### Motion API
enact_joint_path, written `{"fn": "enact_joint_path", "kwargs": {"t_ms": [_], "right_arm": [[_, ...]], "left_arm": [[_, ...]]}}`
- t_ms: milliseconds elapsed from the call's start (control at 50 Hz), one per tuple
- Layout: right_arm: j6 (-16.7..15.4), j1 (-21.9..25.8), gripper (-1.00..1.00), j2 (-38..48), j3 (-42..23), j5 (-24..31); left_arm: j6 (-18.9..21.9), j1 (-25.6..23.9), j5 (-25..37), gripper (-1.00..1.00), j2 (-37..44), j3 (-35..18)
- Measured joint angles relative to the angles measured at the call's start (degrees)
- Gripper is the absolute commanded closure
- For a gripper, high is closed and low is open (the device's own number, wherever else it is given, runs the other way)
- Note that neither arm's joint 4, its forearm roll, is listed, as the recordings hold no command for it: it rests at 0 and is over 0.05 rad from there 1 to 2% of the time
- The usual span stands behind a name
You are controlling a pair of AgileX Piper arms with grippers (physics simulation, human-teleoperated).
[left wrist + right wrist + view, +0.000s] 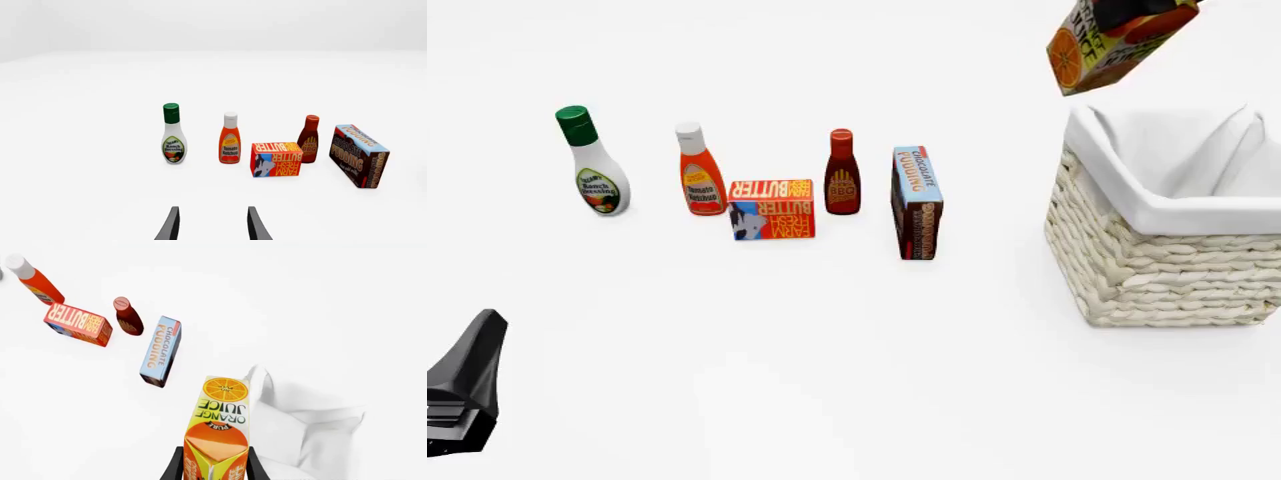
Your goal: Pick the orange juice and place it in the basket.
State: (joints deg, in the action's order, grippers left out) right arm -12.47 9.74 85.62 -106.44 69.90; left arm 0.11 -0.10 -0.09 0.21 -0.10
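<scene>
Idly, the left claw hangs spread before the groceries in its wrist view; out front, the orange juice rides tilted above the basket, ready to lower; the right claw pinches the carton's gable top

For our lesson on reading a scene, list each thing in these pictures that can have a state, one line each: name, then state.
orange juice: lifted, tilted, clamped in the right claw, above the basket's near-left edge.
basket: upright, nothing visible inside.
right claw: shut on the carton.
left claw: open, holding nothing.
ranch dressing: upright, capped.
ketchup: upright, capped.
BBQ sauce: upright, capped.
butter box: standing on its long edge.
chocolate pudding box: standing on edge.
</scene>
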Motion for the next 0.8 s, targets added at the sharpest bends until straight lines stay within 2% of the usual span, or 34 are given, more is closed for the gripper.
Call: {"fn": "enact_joint_path", "kwargs": {"t_ms": [280, 800], "right_arm": [[-1.5, -3.0, 1.00, -1.7, -0.4, 0.0], [-3.3, -11.2, 1.00, -6.1, 3.0, 0.0]], "left_arm": [[0.0, 0.0, 0.0, -1.00, 0.0, 0.0], [0.0, 0.0, 0.0, -1.00, 0.0, 0.0]]}}
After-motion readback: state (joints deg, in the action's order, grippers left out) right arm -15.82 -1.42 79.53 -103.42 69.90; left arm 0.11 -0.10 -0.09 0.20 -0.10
